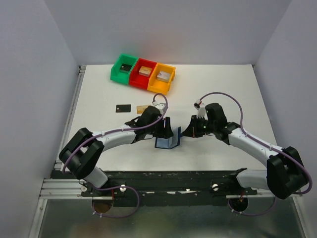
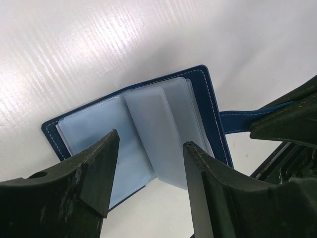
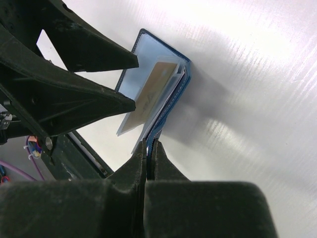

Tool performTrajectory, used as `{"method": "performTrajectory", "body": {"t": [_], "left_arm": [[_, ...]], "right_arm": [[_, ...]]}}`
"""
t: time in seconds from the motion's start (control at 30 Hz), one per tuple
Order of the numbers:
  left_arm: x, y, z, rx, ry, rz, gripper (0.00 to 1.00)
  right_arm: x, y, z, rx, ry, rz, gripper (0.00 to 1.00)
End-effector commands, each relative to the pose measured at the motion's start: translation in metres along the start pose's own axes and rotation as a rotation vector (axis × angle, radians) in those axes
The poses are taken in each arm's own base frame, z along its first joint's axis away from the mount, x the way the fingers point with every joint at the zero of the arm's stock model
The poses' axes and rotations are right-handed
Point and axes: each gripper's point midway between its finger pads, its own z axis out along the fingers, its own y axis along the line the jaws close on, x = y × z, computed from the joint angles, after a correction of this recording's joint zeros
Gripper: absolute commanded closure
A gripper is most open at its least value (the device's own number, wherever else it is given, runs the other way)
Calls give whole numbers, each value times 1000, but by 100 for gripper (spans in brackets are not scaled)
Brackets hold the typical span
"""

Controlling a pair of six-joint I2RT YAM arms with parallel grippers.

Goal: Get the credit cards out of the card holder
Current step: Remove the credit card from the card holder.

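- A navy blue folding card holder (image 1: 167,141) with pale blue plastic sleeve pages is propped open on the white table (image 1: 223,89), between the two grippers near the front middle.
- The right gripper (image 3: 148,145) is clamped tight on the blue strap at the card holder's cover edge.
- The left gripper (image 2: 151,148) is spread apart, with one finger on either side of the fanned sleeve pages. Whether the fingertips touch the pages cannot be told.
- A tan-gold rectangular card (image 3: 154,91) is seen among the sleeve pages, tilted, just beside the left fingertips.
- A thin black card (image 1: 123,107) lies flat on the table behind the left arm. A second tan card (image 1: 142,108) lies near it, partly hidden by that arm.
- Green (image 1: 124,68), red (image 1: 143,73) and orange (image 1: 163,78) plastic bins are lined up touching at the far edge.
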Motion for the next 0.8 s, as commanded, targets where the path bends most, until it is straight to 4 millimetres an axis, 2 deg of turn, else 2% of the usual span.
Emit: {"method": "performTrajectory", "body": {"t": [0.0, 0.37, 0.6, 0.77], "left_arm": [[4, 10, -4, -59, -4, -6, 34], [-6, 28, -25, -178, -75, 1, 34], [-16, 33, -40, -220, -138, 3, 33], [-15, 30, -36, -183, -136, 3, 33]], "right_arm": [[-7, 5, -1, -21, -14, -27, 100], [-8, 4, 0, -16, -13, -32, 100], [-7, -1, 1, 8, 0, -35, 100], [-6, -14, 2, 88, 25, -26, 100]]}}
